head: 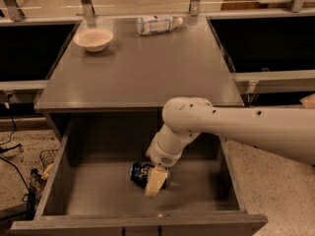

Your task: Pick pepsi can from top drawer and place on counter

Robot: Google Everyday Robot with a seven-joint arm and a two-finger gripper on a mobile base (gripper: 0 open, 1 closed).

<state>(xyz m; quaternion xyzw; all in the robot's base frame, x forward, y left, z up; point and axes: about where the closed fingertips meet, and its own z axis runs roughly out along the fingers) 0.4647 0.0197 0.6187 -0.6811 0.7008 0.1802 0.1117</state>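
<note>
The pepsi can (140,173) lies on its side on the floor of the open top drawer (93,195), near the middle. My gripper (155,181) reaches down into the drawer from the right, and its pale fingers (154,183) are at the can's right end, touching or closely flanking it. The white arm crosses from the right edge of the view. The counter (142,63) is the grey tabletop above the drawer.
A shallow pale bowl (93,38) stands on the counter at the back left. A clear plastic bottle with a white label (156,23) lies at the back middle. Metal railing posts stand behind the counter. Dark recesses flank it on both sides.
</note>
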